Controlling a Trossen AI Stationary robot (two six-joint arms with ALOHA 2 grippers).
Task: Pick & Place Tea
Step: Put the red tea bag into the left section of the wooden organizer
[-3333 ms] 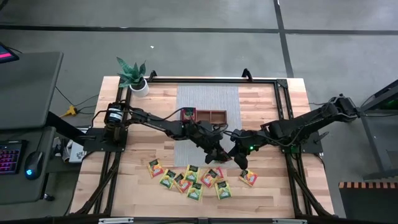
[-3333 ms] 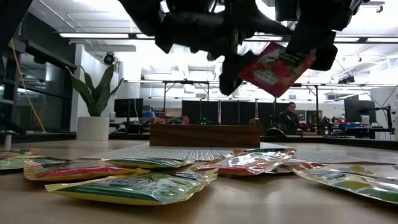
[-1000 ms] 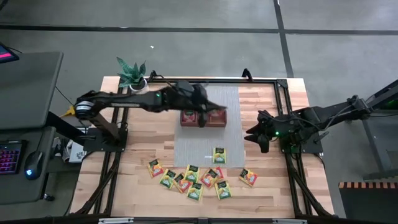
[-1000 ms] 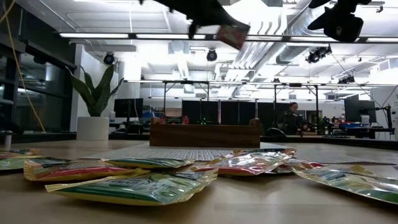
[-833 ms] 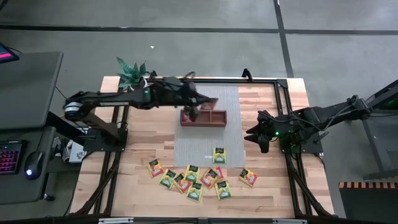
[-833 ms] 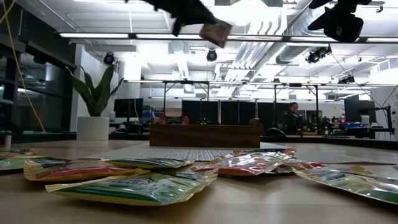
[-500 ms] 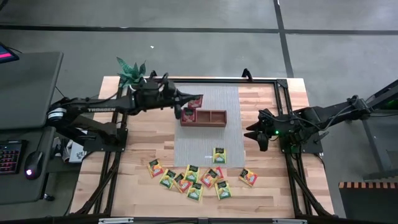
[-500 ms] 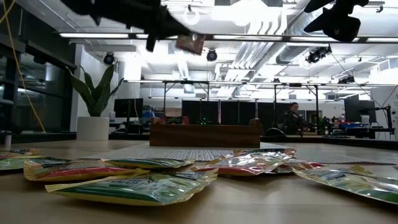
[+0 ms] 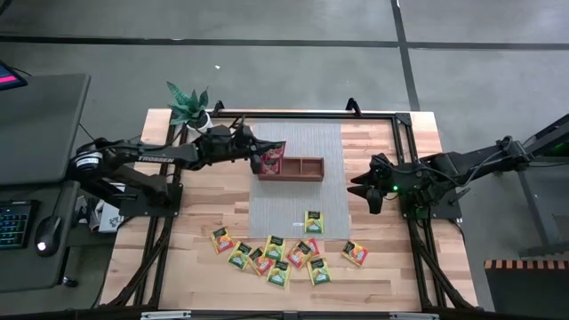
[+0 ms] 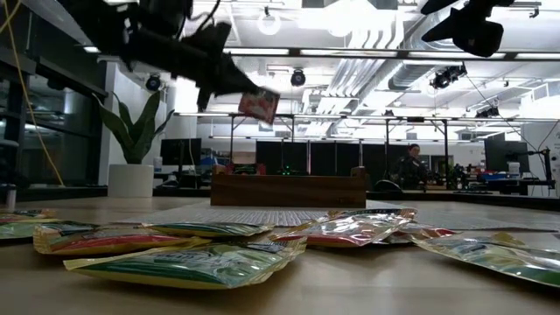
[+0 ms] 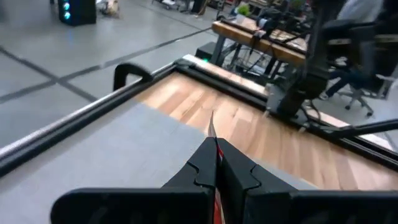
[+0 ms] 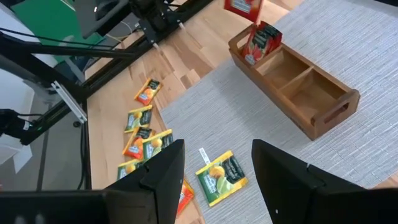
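My left gripper (image 9: pixel 259 156) reaches in from the table's left and is shut on a red tea packet (image 9: pixel 275 151), which hangs over the left end of the brown wooden tray (image 9: pixel 311 177). Red packets (image 12: pixel 261 38) stand in that end compartment; the other two compartments show bare wood. A yellow-green packet (image 9: pixel 313 222) lies flat on the grey mat. Several red, yellow and green packets (image 9: pixel 271 255) lie flat on the wood near the front edge. My right gripper (image 9: pixel 363 188) hangs open at the table's right, with nothing between its fingers. My left gripper pinches the red packet between its two fingers at one edge (image 10: pixel 244 94). The fingers come from the table's left, almost level and slanting a little down. The packet sticks out past the fingertips, seen edge-on (image 11: pixel 211 127) in the left wrist view. It hangs tilted, clear above the tray.
A potted plant (image 9: pixel 189 108) stands at the far left corner. The grey mat (image 9: pixel 298 203) lies under the tray. A black frame rail (image 9: pixel 302 114) runs along the far edge. A person (image 10: pixel 407 166) sits far behind the table.
My left gripper has carried the red packet toward the table's left edge and down, from above the tray's middle to over its left end, staying shut on it. The packet stays clear of the tray.
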